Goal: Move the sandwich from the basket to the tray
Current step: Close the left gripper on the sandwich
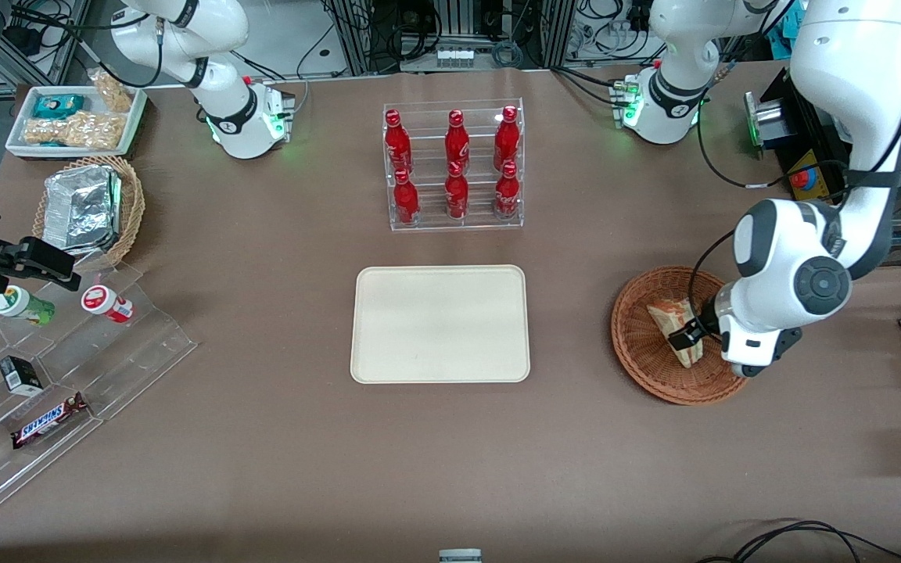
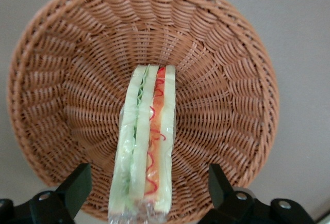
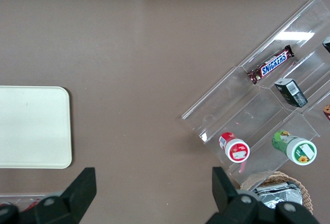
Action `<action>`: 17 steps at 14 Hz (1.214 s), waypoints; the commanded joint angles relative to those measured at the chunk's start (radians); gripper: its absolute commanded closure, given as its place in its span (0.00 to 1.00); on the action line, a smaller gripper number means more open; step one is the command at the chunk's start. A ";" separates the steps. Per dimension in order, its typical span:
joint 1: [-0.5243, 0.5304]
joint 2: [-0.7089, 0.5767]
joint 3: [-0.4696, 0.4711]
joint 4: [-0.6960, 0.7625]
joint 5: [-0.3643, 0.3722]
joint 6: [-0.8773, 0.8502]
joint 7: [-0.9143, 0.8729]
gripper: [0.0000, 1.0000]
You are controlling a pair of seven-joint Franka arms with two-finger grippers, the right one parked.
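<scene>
The sandwich, a plastic-wrapped wedge of pale bread with green and red-orange layers, lies in the round reddish-brown basket toward the working arm's end of the table. My left gripper hangs low over the basket, open. In the left wrist view the gripper straddles the sandwich, with a clear gap of wicker basket between each black finger and the bread. The cream tray lies flat at the table's middle, beside the basket, with nothing on it; the right wrist view shows the tray too.
A clear rack of red bottles stands farther from the front camera than the tray. Toward the parked arm's end are a stepped acrylic shelf of snacks, a tan basket with foil and a white snack tray.
</scene>
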 commanded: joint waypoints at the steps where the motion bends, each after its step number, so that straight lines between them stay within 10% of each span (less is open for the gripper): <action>1: -0.001 -0.006 0.001 -0.076 0.001 0.103 -0.018 0.00; 7: 0.001 0.022 0.001 -0.141 0.001 0.195 -0.021 0.08; 9: 0.004 0.022 0.001 -0.136 -0.001 0.189 -0.120 0.74; 11: 0.005 0.017 0.001 -0.125 0.001 0.183 -0.157 0.95; 17: -0.053 -0.035 -0.010 -0.009 0.015 0.018 -0.087 0.98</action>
